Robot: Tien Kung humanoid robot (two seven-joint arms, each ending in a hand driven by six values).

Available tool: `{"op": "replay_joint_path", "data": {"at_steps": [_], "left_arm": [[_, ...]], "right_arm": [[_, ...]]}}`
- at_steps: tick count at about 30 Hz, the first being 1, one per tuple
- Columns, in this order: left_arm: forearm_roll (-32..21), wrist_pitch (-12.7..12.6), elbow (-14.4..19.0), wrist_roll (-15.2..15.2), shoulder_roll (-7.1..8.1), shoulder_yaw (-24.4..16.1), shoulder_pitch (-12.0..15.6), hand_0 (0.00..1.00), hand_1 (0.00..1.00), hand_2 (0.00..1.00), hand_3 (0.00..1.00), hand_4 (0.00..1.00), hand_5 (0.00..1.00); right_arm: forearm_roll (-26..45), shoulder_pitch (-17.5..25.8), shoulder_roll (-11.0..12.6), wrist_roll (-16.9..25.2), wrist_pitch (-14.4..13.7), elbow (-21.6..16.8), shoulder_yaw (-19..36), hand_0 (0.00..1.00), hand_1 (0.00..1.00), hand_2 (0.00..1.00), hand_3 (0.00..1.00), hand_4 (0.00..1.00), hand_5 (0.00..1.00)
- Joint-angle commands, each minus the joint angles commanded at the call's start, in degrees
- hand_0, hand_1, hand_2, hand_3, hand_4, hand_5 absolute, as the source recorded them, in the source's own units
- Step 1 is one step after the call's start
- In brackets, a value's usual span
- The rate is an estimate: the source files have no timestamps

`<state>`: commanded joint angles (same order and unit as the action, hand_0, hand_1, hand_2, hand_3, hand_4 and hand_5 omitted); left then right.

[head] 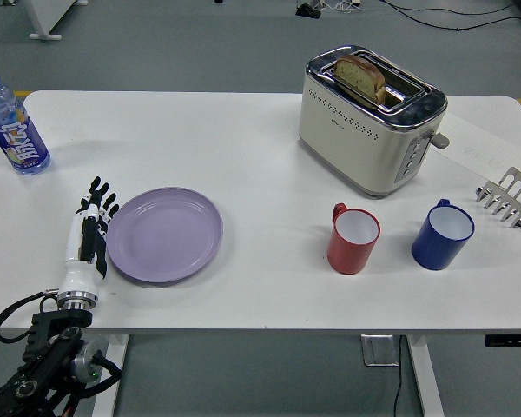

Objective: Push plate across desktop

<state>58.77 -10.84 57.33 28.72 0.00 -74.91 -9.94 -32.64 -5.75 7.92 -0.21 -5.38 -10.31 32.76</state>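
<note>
Plate (164, 234): lilac, flat on the white table (243, 139), left of centre, toward the near edge.
Left hand (87, 241): edge-on just beside the plate's left rim, apparently touching it (contact line too fine to confirm).
Fingers (96, 198): extended and slightly spread, pointing away from the robot, holding nothing; plate lies to their right.
Farther right: red mug (354, 238), blue mug (443, 234), toaster (370, 118) with bread.
Far left corner: bottle (13, 128).
</note>
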Motion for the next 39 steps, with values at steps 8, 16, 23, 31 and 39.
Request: {"op": "replay_joint_path", "data": {"at_steps": [8, 16, 23, 31, 39], "left_arm": [[-1.06, -0.38, -0.08, 0.35, 0.0, 2.94, 0.0, 0.887, 0.94, 0.991, 0.998, 0.502, 0.998], [-1.98, -0.7, 0.54, 0.68, 0.0, 5.57, -0.05, 0.886, 0.938, 0.991, 0.998, 0.505, 0.998], [-2.32, -1.18, 0.45, 0.85, 0.0, 7.4, 0.26, 0.885, 0.936, 0.99, 0.997, 0.503, 0.998], [-3.05, -2.51, 0.91, 1.81, 0.0, 10.19, 0.58, 0.881, 0.935, 0.987, 0.985, 0.498, 0.998], [-3.86, -3.53, 0.92, 2.61, 0.0, 12.8, 0.26, 0.881, 0.933, 0.986, 0.981, 0.496, 0.998]], "right_arm": [[-0.11, -0.03, 0.01, -0.01, 0.0, 0.0, 0.14, 0.656, 0.643, 0.72, 0.675, 0.282, 0.281], [0.0, 0.12, 0.06, -0.04, 0.03, 0.0, -0.07, 0.653, 0.642, 0.718, 0.677, 0.281, 0.275], [-0.17, 0.26, 0.06, -0.08, 0.04, 0.0, 0.24, 0.654, 0.643, 0.72, 0.677, 0.282, 0.274], [0.01, 0.44, 0.09, -0.07, 0.01, 0.0, 0.05, 0.654, 0.642, 0.721, 0.678, 0.284, 0.277], [0.21, 0.63, 0.08, -0.06, -0.01, 0.0, -0.16, 0.654, 0.643, 0.72, 0.677, 0.285, 0.279]]}}
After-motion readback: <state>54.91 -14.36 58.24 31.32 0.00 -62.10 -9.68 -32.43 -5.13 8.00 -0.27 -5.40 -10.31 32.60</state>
